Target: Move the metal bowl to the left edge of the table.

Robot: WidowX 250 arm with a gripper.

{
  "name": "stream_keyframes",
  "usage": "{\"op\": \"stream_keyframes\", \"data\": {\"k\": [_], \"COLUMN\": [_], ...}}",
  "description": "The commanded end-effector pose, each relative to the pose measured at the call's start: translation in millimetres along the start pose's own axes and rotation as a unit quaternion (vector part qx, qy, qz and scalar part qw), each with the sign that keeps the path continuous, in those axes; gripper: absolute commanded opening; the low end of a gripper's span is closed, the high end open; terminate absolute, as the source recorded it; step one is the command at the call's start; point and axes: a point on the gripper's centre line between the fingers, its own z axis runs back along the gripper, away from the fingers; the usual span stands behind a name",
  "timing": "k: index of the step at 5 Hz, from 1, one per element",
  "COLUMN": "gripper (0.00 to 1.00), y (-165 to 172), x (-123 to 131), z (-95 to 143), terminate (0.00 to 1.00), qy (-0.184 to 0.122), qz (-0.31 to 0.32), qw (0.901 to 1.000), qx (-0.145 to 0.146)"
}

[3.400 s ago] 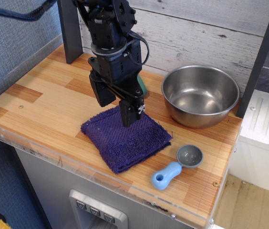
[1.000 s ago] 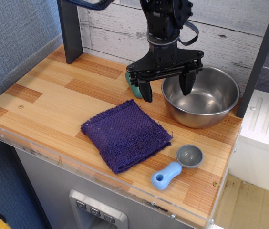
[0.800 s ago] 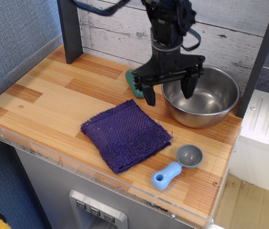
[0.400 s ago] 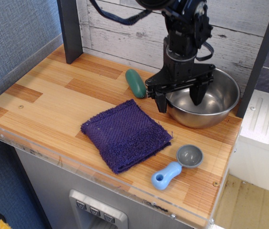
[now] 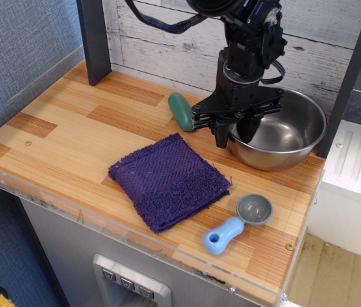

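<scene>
Gripper (image 5: 233,133) sits at the near-left rim of the metal bowl (image 5: 284,137), one finger outside the wall and one inside; the fingers are still closing on the rim, though contact is hard to confirm. That bowl stands at the back right corner of the table (image 5: 65,121), close to its right edge. A green object (image 5: 182,111) lies just left of the gripper. A purple cloth (image 5: 169,180) covers the centre; bare wood extends leftward.
</scene>
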Motion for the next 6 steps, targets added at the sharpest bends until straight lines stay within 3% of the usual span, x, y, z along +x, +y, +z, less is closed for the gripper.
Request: {"op": "stream_keyframes", "data": {"k": [1, 4, 6], "gripper": [0.00, 0.00, 0.00], "y": [-15.2, -8.7, 22.0], "x": [-3.7, -3.6, 3.9], "z": [14.3, 33.9, 75.0], "terminate": [0.00, 0.00, 0.00], "qy": [-0.007, -0.013, -0.038], "qz": [-0.017, -0.041, -0.043], "qw": [0.9995, 0.9982, 0.9966], "qx": [-0.025, -0.041, -0.059]}}
